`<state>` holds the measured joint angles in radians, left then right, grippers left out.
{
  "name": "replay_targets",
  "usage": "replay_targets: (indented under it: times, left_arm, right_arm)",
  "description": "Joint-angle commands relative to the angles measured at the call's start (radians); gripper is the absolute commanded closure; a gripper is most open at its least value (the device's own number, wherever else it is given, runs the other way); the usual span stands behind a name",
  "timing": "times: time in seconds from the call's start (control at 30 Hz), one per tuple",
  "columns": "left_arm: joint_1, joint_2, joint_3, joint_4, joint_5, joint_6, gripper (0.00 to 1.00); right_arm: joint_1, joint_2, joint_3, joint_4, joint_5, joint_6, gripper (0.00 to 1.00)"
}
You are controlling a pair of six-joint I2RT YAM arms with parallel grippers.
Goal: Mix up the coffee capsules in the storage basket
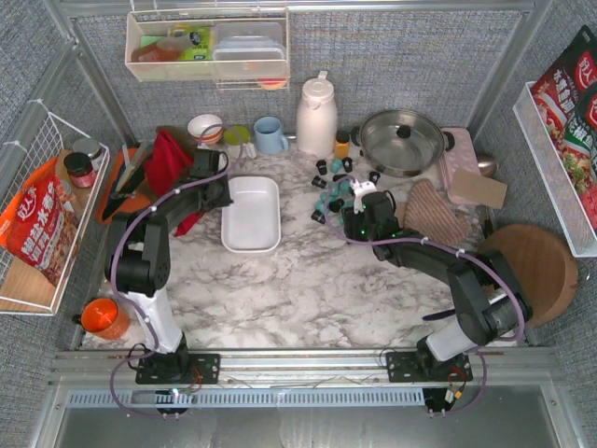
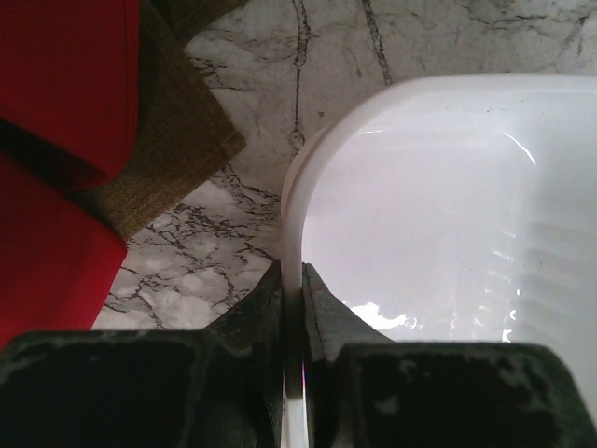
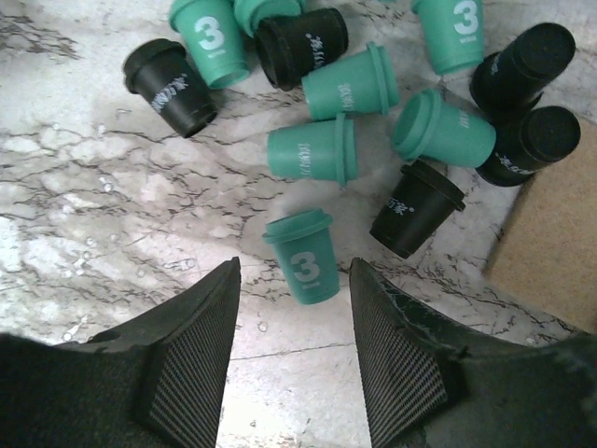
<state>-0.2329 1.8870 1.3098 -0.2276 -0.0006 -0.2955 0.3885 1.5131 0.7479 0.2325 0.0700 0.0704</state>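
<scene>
Top view: white basket [image 1: 251, 213] sits flat on the marble counter [image 1: 308, 280], left of centre. Left fingers [image 1: 222, 189] are at the basket's left rim, near its far corner. The capsules [image 1: 334, 183], teal and black, lie loose on the counter to the right of the basket and apart from it. Right fingers [image 1: 358, 198] are over the near edge of that scatter. A red cloth [image 1: 171, 161] lies left of the basket.

Left wrist view: left fingers [image 2: 291, 282] are closed on the basket [image 2: 448, 215] wall, one inside and one outside, pinching the rim. Red cloth [image 2: 56, 112] and an olive-brown fabric [image 2: 177, 121] lie on the counter beside it.

Right wrist view: right fingers [image 3: 294, 269] are parted, a visible gap on each side. One teal capsule [image 3: 305, 266] marked "3" lies on its side between the fingertips, touching neither. The remaining capsules [image 3: 373, 121] are mostly tipped over just beyond it. A brown mat [image 3: 550, 243] is at the right edge.
</scene>
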Motion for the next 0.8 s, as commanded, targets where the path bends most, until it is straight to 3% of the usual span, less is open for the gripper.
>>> replay_targets:
  times: [0.0,0.3,0.43,0.6,0.63,0.67,0.77]
  left_arm:
    - [0.004,0.006,0.001,0.007,-0.022,0.009,0.81]
    - [0.004,0.025,0.056,-0.009,-0.028,0.047,0.6]
    - [0.003,-0.045,0.024,0.022,-0.027,0.042,0.54]
    - [0.002,-0.163,-0.002,-0.012,-0.008,0.037,0.33]
    - [0.002,-0.184,0.002,-0.022,-0.001,0.032,0.25]
    - [0.002,-0.208,0.005,-0.033,0.01,0.027,0.05]
    - [0.002,-0.269,0.009,-0.045,0.053,0.022,0.01]
  right_arm:
    - [-0.013,0.018,0.016,-0.017,-0.009,0.034,0.46]
    - [-0.024,0.072,0.064,-0.05,-0.001,0.045,0.53]
    - [-0.025,0.083,0.063,-0.052,-0.005,0.045,0.55]
    - [-0.025,0.101,0.069,-0.061,-0.01,0.045,0.56]
    - [-0.025,0.108,0.072,-0.064,-0.01,0.047,0.56]
    - [-0.025,0.115,0.078,-0.07,-0.012,0.047,0.56]
    - [-0.025,0.133,0.098,-0.091,-0.023,0.043,0.56]
